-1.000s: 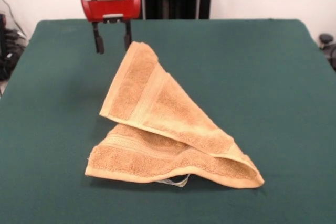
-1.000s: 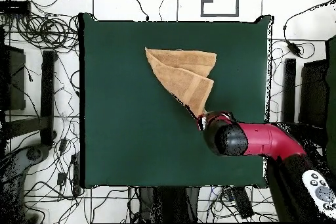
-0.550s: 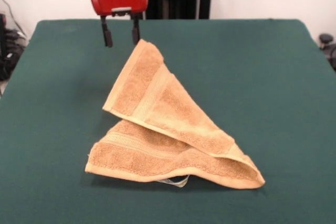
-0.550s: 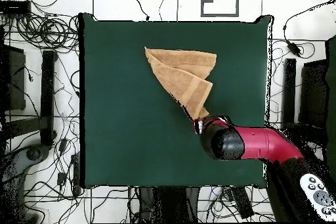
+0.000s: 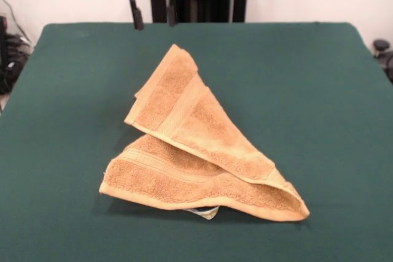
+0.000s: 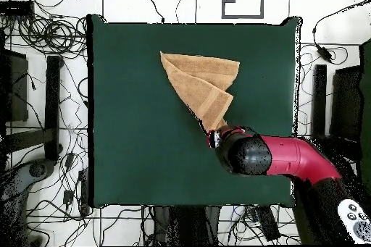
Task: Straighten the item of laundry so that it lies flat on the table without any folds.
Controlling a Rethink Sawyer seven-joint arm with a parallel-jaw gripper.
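Front view, count: I see one golden-tan terry hand towel (image 5: 195, 145), one dark green felt-covered table (image 5: 319, 102), one red and black claw (image 5: 153, 11).
Front view, towel: it lies near the table's middle, folded over itself into a rough triangle. One pointed corner reaches toward the far edge, and a woven band stripe runs along each visible layer. A small white loop tag (image 5: 204, 212) peeks from under the near hem.
Front view, claw: its two dark fingers hang apart with bare background between them. They grip nothing.
Front view, change: a second ago I had the claw lower and further left, its tips level with the towel's far corner; now only the red housing's underside and the fingers show at the top edge. The towel's far corner has slid slightly right.
Front view, towel against claw: the fingers hang above and beyond the towel's far corner, slightly left of it, clear of the cloth.
Overhead view, count: one towel (image 6: 203, 83), one table (image 6: 130, 143), one red arm (image 6: 297, 158) ending in a dark round wrist; many black cables (image 6: 43, 34) on the floor around the table.
Overhead view, claw: the wrist hides the fingers, so I cannot judge them here.
Overhead view, change: the wrist has moved slightly left.
Overhead view, towel against claw: the towel's narrow tip points down at the wrist and ends just beside it.
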